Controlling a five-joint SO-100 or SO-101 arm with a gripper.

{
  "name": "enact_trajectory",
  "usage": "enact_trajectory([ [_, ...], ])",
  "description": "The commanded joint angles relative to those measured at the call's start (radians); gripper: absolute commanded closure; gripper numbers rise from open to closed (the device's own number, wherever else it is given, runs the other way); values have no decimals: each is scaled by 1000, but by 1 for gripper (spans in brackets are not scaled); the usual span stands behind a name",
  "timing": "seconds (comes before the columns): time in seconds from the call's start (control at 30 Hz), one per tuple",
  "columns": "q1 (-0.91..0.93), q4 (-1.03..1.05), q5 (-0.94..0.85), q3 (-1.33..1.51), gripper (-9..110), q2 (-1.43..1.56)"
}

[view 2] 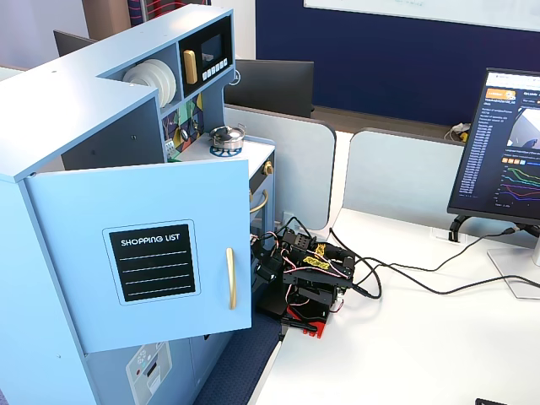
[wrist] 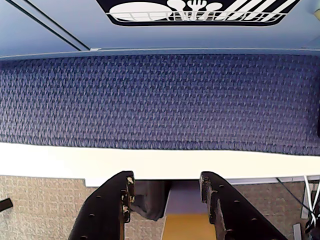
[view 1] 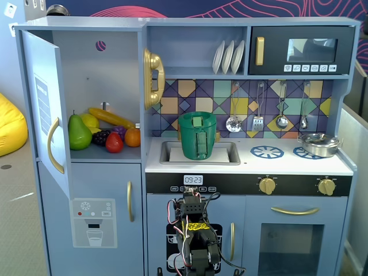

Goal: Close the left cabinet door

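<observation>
Left cabinet door (view 2: 143, 253) stands swung wide open, fruit shelf exposed — arm folded low at table edge, tool (wrist: 167, 192) fingers apart, empty, door untouched

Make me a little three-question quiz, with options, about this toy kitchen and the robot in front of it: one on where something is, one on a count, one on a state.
1. Where does the green pot sit?
A. on the hob
B. in the sink
C. in the fridge

2. How many white plates stand on the top shelf?
A. one
B. three
C. five

3. How is the chalkboard fridge door?
A. swung open
B. shut
C. taken off

Answers:
1 B, the pot stands in the sink basin.
2 B, three plates stand side by side.
3 A, it stands out from the cabinet, with fruit showing inside; the arm's fingers are at the table's edge, apart from it.
</observation>
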Motion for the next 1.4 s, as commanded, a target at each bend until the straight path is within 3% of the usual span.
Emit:
enact_trajectory([
  [0.0,14,173,23,8,94,-29],
  [0.93,-29,173,25,9,93,-29],
  [1.07,-173,158,80,8,95,-31],
  [1.37,-551,-290,265,-94,101,-21],
])
